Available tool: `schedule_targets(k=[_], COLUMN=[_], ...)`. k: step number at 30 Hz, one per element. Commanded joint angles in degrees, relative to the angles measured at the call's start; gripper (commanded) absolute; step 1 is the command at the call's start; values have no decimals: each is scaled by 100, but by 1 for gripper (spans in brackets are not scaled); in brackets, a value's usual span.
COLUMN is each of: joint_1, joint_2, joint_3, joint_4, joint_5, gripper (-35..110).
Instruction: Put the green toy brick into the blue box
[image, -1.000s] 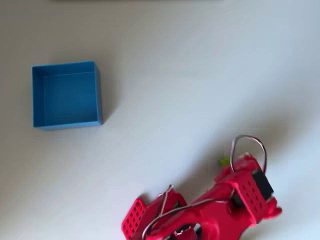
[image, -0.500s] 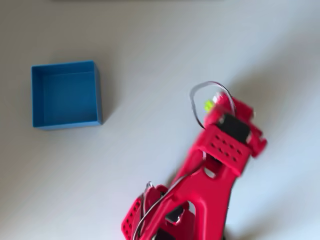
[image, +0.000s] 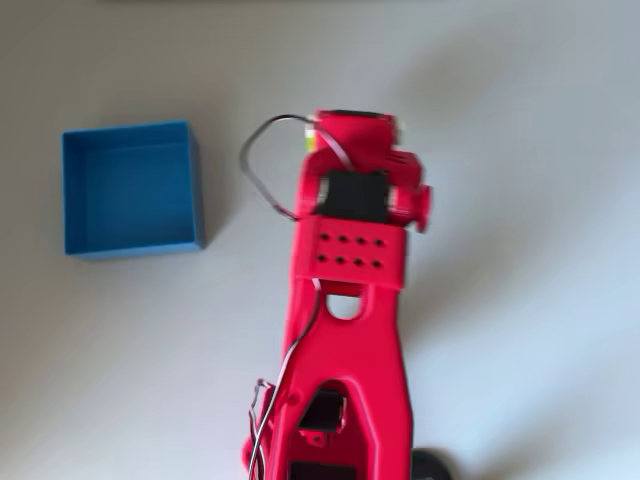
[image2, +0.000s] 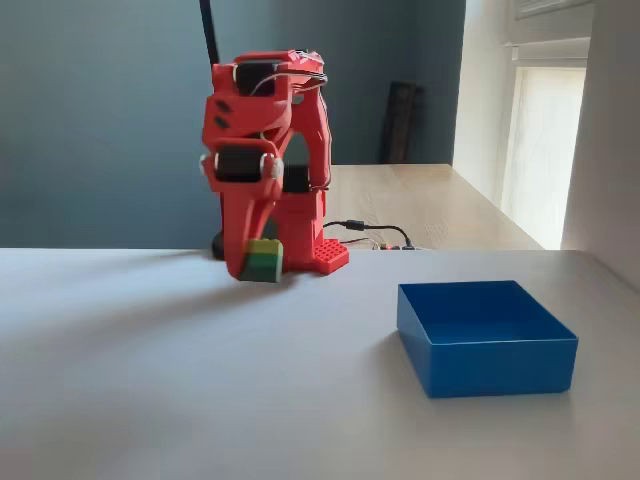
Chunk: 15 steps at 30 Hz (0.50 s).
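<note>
Fixed view: green toy brick (image2: 264, 260) in end effector (image2: 256, 262), left of blue box (image2: 486, 337).

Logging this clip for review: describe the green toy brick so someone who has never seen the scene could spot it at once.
Find the red robot arm standing at the back of the pale table in the fixed view. At its lower tip, the gripper holds the green toy brick, off the table. It is the one small lime-green piece, far smaller than the blue box on the right.

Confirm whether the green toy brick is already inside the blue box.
No: the gripper holds the green toy brick off to the left of the blue box.
</note>
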<state>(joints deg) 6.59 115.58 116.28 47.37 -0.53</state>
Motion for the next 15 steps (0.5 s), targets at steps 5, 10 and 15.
schedule_targets(k=[5, 10, 15], joint_1=[-1459, -2347, -3094], joint_2=[202, 193, 141], joint_3=[-413, -422, -413], joint_4=[18, 18, -62], joint_5=[-149, -149, -167], gripper=[0, 0, 0])
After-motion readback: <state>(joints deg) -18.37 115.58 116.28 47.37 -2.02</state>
